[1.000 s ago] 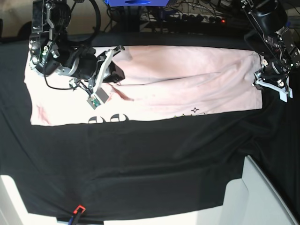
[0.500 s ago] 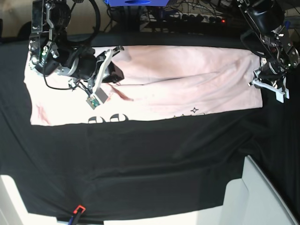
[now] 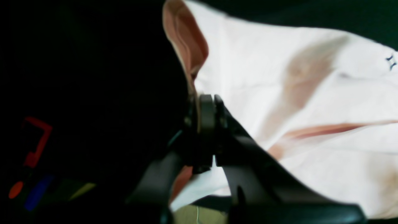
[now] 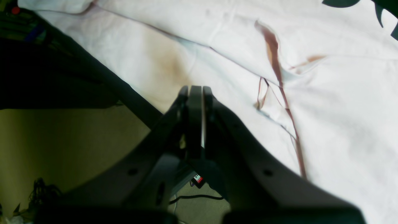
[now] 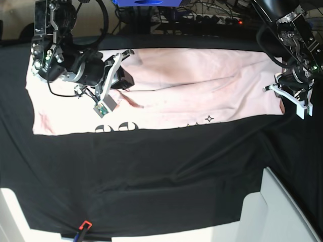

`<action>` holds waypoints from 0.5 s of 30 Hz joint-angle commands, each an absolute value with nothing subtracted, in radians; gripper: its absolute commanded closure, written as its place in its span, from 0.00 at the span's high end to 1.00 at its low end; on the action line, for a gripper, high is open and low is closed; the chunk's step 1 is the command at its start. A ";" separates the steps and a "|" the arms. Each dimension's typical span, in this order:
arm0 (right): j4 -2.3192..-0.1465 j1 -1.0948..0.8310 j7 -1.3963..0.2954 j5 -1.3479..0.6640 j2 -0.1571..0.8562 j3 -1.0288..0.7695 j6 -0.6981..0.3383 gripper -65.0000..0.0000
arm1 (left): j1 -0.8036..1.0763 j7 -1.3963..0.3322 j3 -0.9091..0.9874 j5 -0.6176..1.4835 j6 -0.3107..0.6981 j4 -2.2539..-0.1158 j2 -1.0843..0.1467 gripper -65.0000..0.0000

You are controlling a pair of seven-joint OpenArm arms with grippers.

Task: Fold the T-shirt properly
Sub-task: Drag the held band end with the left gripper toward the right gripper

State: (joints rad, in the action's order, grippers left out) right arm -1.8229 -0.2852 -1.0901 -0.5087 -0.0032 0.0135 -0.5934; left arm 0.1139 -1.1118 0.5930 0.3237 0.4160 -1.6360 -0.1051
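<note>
The T-shirt (image 5: 192, 91) lies as a long pale pink band across the far half of the counter (image 5: 151, 176), which is draped in black cloth; its near edge runs straight, with only the tops of the black lettering (image 5: 117, 127) and a small star mark peeking out along it. That suggests one lengthwise fold is already made, while the band is not yet folded across its length into a compact stack, and some creases remain in the middle, so I judge the task roughly at its midpoint. The left pincer (image 3: 205, 115) sits at the band's end on the base view's right, its jaws pressed together on the raised edge of the fabric, which curls up just above the tips. The right pincer (image 4: 196, 102) rests over the opposite part of the shirt, near the lettered end, jaws together with the cloth spread beneath and beyond them; whether any fabric is pinched between them I cannot tell.
</note>
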 commanded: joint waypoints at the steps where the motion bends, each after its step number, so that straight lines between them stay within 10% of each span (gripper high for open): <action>1: -1.836 -0.277 -1.070 -0.526 -0.005 0.013 -0.598 0.01 | 0.102 -1.115 0.590 0.338 0.412 -1.672 -0.110 0.00; 15: -1.836 -0.275 -1.070 -0.526 -0.005 0.013 -0.598 0.01 | 0.137 -1.201 0.435 0.340 0.412 -1.747 0.008 0.00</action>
State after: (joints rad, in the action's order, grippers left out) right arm -1.8229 -0.2852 -1.0901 -0.5087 -0.0032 0.0135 -0.5930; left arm 0.1459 -1.2110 0.4335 0.3325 0.4126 -1.7264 0.0177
